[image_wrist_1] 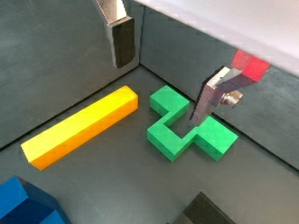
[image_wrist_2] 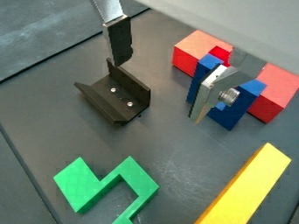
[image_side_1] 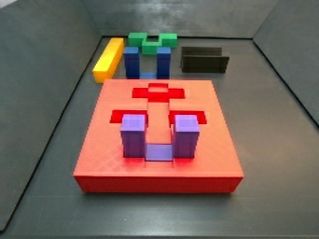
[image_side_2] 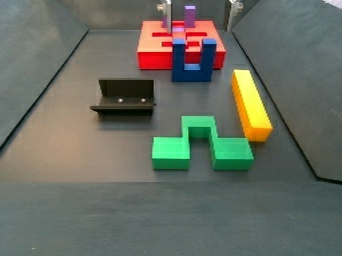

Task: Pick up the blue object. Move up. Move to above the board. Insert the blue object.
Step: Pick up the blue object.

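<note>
The blue object (image_side_2: 193, 62) is a dark blue U-shaped block. It stands prongs-up on the floor against the near edge of the red board (image_side_2: 154, 45), and shows in another side view (image_side_1: 145, 60). In a wrist view it (image_wrist_2: 228, 103) sits partly behind one finger (image_wrist_2: 208, 94), next to the board (image_wrist_2: 193, 51). A blue corner (image_wrist_1: 21, 203) shows in a wrist view. My gripper (image_wrist_2: 163, 70) (image_wrist_1: 163, 74) is open and empty, well above the floor between the fixture and the blue object. Its fingertips show at the top edge of a side view (image_side_2: 198, 8).
A purple U-shaped block (image_side_1: 156, 135) sits in the board (image_side_1: 112, 103). The dark fixture (image_side_2: 124, 97) (image_wrist_2: 114, 94) stands on the floor. A green block (image_side_2: 201, 142) (image_wrist_1: 184, 127) and a yellow bar (image_side_2: 250, 102) (image_wrist_1: 82, 127) lie nearby. Grey walls enclose the floor.
</note>
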